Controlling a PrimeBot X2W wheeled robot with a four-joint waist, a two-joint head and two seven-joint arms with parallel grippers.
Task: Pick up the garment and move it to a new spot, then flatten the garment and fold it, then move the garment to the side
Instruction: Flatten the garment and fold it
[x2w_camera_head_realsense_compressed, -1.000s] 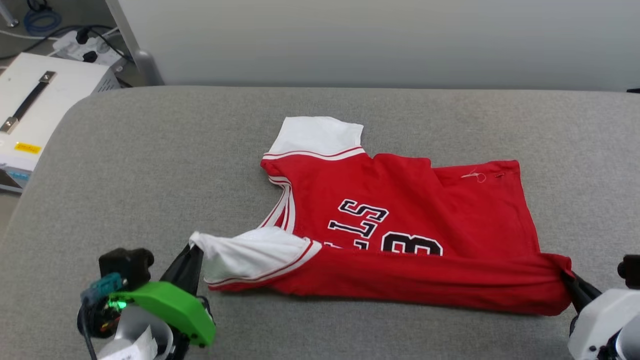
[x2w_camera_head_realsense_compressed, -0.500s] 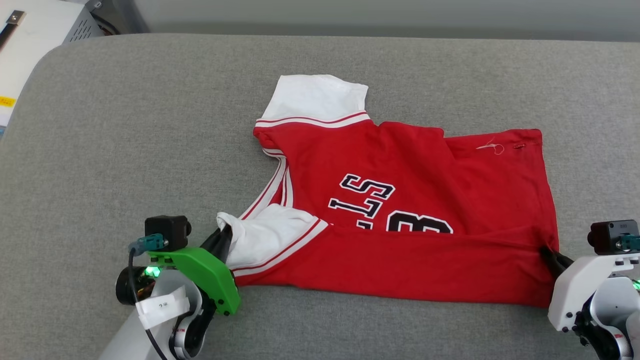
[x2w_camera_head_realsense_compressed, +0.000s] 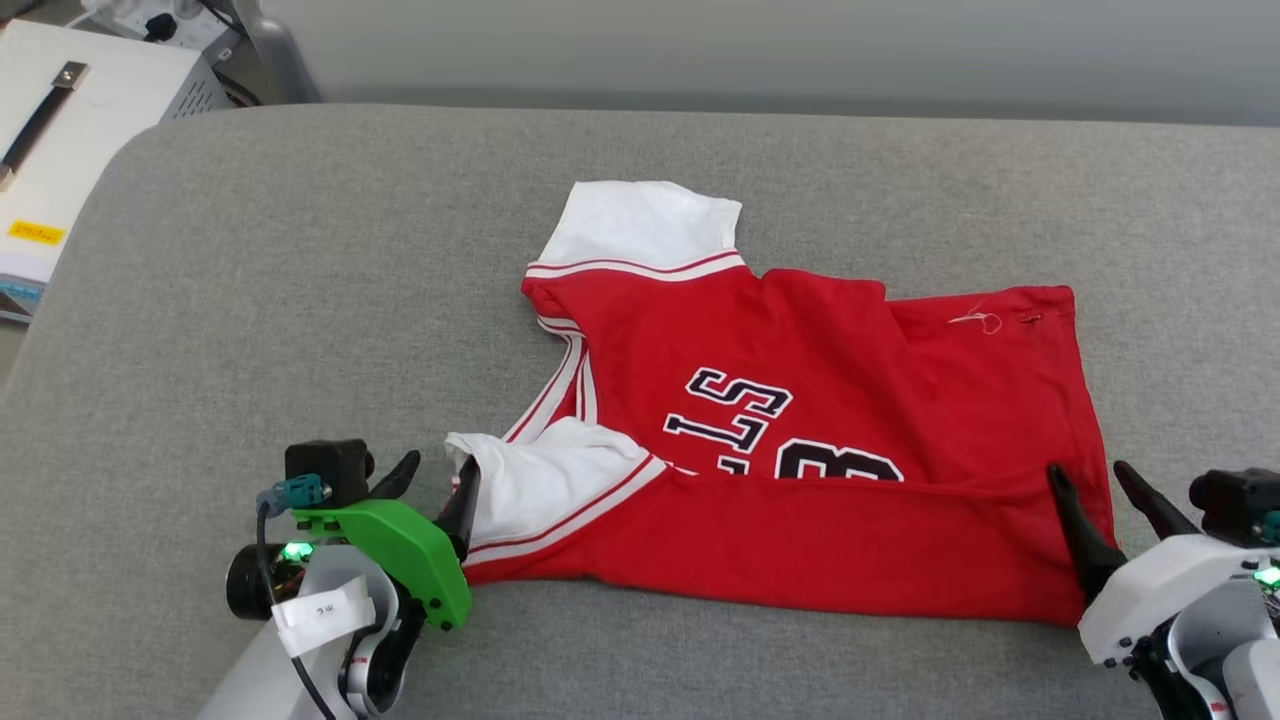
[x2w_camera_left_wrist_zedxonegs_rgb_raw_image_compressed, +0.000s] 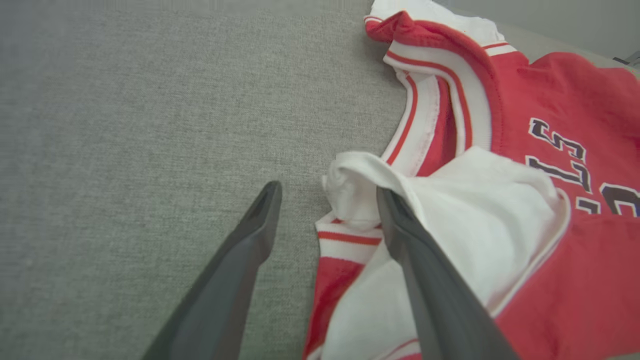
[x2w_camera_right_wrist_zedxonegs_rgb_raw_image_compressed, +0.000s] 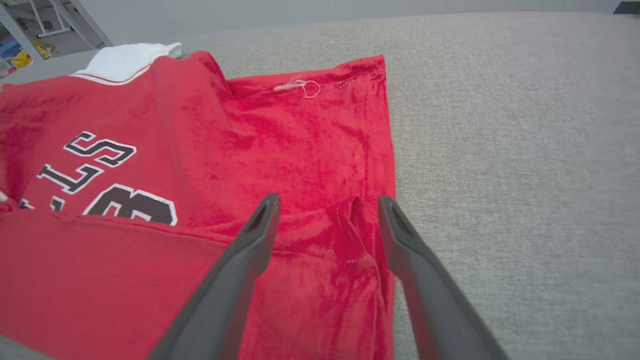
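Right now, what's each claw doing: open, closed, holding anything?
Left claw: open, holding nothing; one finger lies against the garment's white sleeve.
Right claw: open, holding nothing; its fingers straddle the garment's red corner.

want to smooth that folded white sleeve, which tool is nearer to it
Left. The left tool sits open at the tip of the sleeve, one finger resting on it. The right tool is open over the hem corner at the far end of the shirt.

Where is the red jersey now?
Head view: the red white-sleeved jersey lies right of centre on the grey fabric surface, between the left gripper and the right gripper.
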